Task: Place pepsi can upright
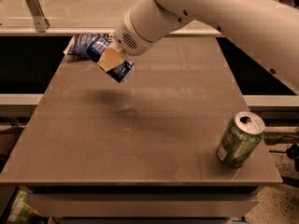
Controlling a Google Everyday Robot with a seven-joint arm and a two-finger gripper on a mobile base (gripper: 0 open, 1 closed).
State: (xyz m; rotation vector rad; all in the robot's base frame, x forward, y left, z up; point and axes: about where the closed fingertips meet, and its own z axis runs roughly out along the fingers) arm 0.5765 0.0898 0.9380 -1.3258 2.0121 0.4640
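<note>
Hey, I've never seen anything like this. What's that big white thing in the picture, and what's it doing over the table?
The big white shape is a robot's arm, reaching in from the upper right. The single camera looks down on a grey-brown table from its near side. At the arm's end is the hand, above the table's far left part, closed on a small dark-blue drink can with white markings. That can is tilted and held in the air; its shadow shows on the table. A green drink can with a silver top stands near the right front corner, and a flat blue and white snack bag lies at the far left edge.
</note>
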